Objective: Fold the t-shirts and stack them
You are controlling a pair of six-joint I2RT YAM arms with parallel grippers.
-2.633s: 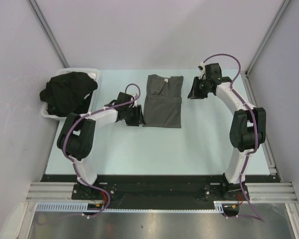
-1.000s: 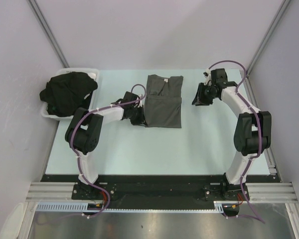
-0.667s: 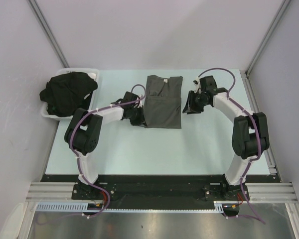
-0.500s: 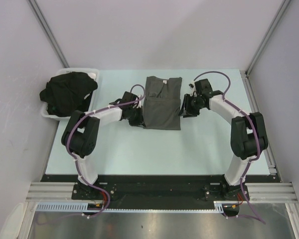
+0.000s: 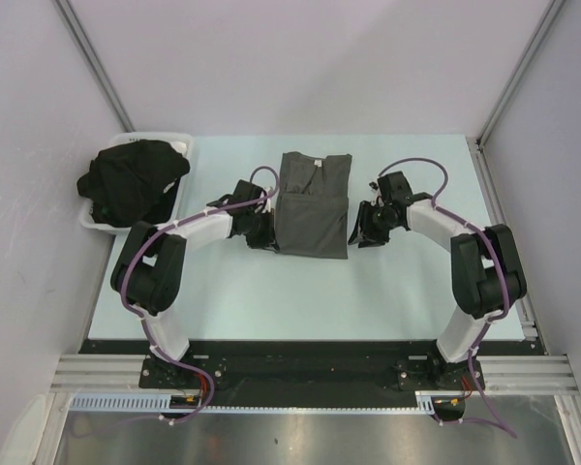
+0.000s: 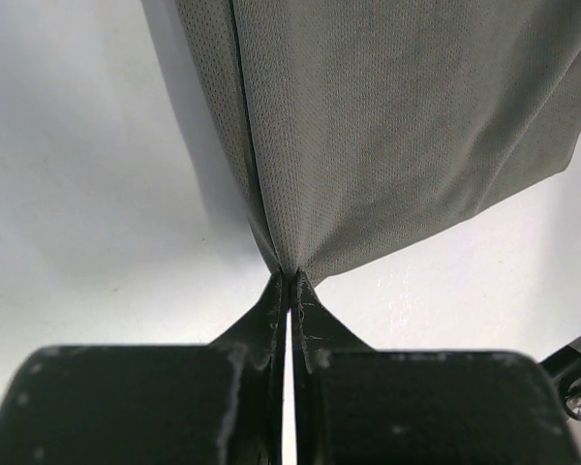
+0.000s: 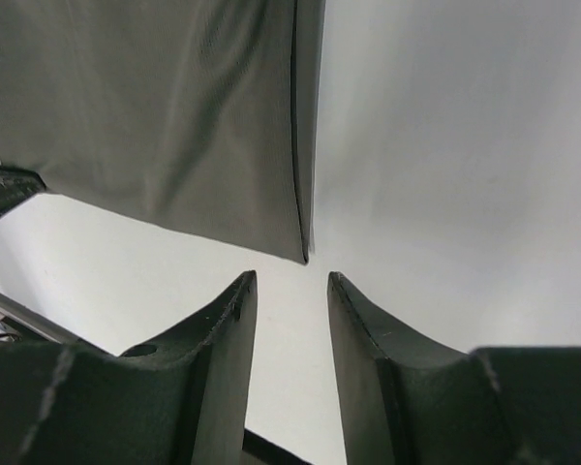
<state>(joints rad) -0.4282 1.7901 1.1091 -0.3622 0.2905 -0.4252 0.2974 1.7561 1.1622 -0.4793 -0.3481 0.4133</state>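
Since the earlier frames, I note the right tool has swung in from the far right of the desk to the near right corner of the charcoal grey t-shirt. The shirt lies folded at mid-desk, collar away from the arm bases. In the right wrist view the jaws stand partly apart with a narrow gap. The shirt's corner is just ahead of the fingertips, not between them. The left tool is closed tight on the shirt's near left corner, with the cloth pinched at the tips and drawn into a crease. The black t-shirts sit heaped in the white tray at the far left edge, well apart from both tools.
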